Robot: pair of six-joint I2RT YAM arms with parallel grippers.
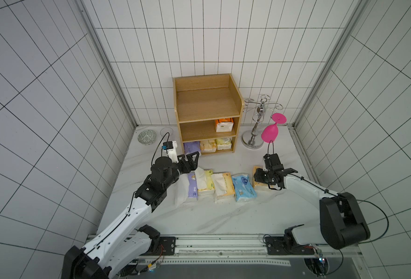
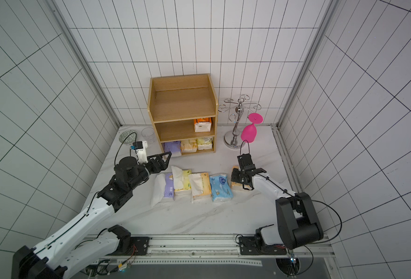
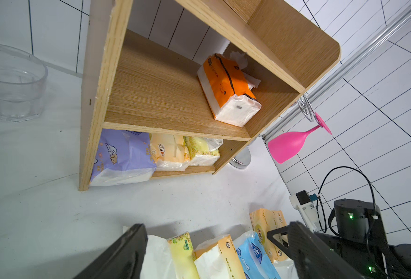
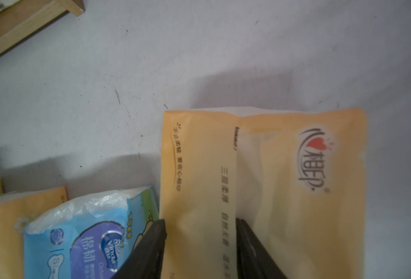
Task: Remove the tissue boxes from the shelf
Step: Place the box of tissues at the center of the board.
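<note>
Shelf (image 1: 208,103), upper middle of the frame, holds four tissue packs (image 1: 223,125). Left gripper (image 1: 190,159), spread, faces the purple pack (image 1: 191,147); next it probably must reach in and pinch. Right gripper (image 4: 199,224) over the pale orange pack (image 4: 296,193): grip unclear.

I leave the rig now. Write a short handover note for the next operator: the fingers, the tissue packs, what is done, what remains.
The left gripper: fingers wide open, empty, in front of the bottom tier of the shelf.
The right gripper: fingers apart over the pale orange pack, which lies on the table.
Done: five packs are out, in a row on the table: purple table pack, yellow table pack, orange table pack, blue pack and the pale orange pack.
Left: four in the shelf: bright orange pack on the middle tier; purple shelf pack, cream pack and yellow shelf pack on the bottom tier.
</note>
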